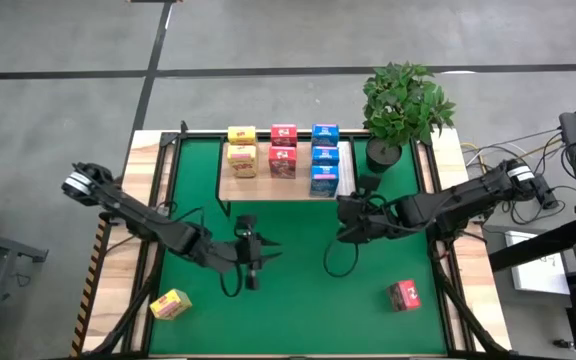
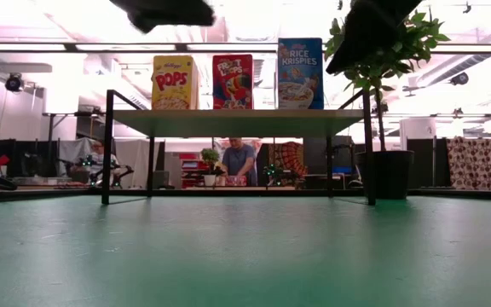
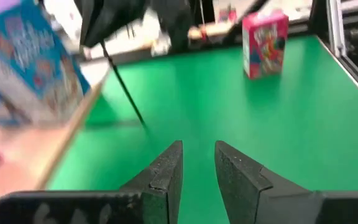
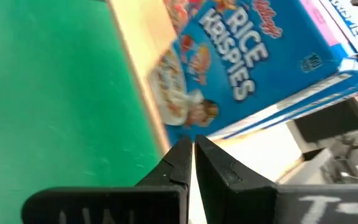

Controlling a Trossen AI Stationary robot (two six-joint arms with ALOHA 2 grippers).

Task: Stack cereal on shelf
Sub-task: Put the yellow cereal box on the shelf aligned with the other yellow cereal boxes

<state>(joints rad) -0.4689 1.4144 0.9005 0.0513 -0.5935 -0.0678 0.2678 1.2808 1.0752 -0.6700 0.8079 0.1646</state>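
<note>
On shelf: seven boxes stacked; yellow box, red box left on mat. Left gripper slightly open, empty; right gripper closed, empty.

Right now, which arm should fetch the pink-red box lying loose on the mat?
Right. Its claw, empty and near the shelf, sits on the pink-red box's side; the left claw is closer to the yellow box.

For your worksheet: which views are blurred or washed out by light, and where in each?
Left wrist view: the blue cereal box is smeared by blur. Right wrist view: the Rice Krispies box is slightly soft. Low view: bright ceiling light washes out the background above the shelf. High view: evenly lit.
</note>
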